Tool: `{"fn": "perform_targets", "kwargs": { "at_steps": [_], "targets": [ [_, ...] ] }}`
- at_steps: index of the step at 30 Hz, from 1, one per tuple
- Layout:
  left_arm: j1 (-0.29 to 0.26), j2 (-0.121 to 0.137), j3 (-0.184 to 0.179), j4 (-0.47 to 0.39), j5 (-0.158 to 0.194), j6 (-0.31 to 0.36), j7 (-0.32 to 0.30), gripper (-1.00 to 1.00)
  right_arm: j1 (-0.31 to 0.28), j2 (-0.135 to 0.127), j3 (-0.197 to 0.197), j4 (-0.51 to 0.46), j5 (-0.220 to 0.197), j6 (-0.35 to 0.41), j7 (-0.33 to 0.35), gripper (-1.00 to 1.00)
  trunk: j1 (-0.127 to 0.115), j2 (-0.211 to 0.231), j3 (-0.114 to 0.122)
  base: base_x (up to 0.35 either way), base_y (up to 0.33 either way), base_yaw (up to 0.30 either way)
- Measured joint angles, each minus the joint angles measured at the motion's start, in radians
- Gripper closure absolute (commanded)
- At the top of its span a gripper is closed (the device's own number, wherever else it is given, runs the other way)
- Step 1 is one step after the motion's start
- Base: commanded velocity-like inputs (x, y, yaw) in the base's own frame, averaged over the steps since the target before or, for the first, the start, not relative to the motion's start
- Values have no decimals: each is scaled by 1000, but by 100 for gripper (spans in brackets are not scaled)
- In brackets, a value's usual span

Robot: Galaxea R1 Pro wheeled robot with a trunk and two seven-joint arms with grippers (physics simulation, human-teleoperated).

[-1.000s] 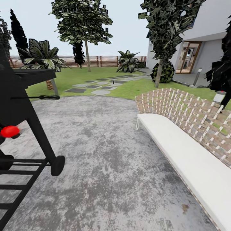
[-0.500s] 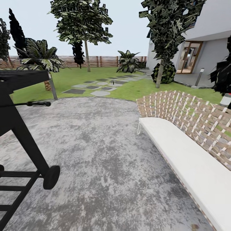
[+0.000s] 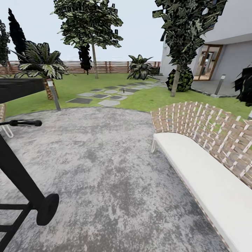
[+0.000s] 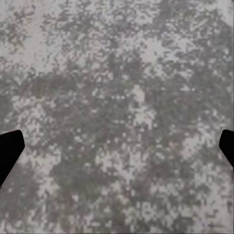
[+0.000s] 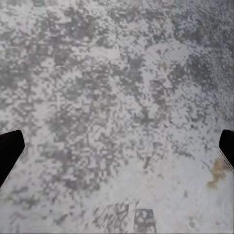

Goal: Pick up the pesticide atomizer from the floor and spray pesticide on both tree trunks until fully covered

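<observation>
- You are on a mottled grey paved patio [image 3: 115,168], facing the garden; the green lawn [image 3: 150,99] begins past the patio's curved far edge.
- At 9 o'clock in the head view stands a black wheeled barbecue grill [image 3: 15,168], its wheel [image 3: 47,209] low at 8 o'clock and a side handle [image 3: 24,123] sticking out toward the middle.
- At 3 to 5 o'clock runs a long sofa with a white cushion [image 3: 206,182] and a woven brown-and-white backrest [image 3: 210,127].
- A path of grey stepping stones [image 3: 105,96] crosses the lawn at 12 o'clock, leading toward the white house [image 3: 227,52] at 2 o'clock.
- One tall tree [image 3: 89,24] with a pale bare trunk [image 3: 95,61] stands at 11 o'clock, near the brown slat fence [image 3: 115,66].
- The second tree [image 3: 185,31] stands at 1 o'clock, its trunk [image 3: 175,82] just beside a round dark bush [image 3: 183,79] in front of the house.
- A palm-like plant [image 3: 42,61] sits at 10 o'clock and another [image 3: 140,67] near the fence at 12 o'clock.
- I cannot make out the atomizer in any view.
- Your left jaws [image 4: 117,146] are spread wide, with only dark fingertips [image 4: 9,151] at the two side edges of the left wrist view and bare paving between them.
- Your right jaws [image 5: 117,151] are likewise wide apart over the paving, fingertips [image 5: 9,148] at the edges; a small brown stain [image 5: 217,170] lies on the paving near one of them.
</observation>
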Motion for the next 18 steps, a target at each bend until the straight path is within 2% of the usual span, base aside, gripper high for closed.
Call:
{"fn": "perform_targets", "kwargs": {
  "at_steps": [18],
  "targets": [
    [0,0,0,0,0,0,0,-100,0,1,0,18,0,0,0,-100,0,0,0,341,0,0]
  ]
}}
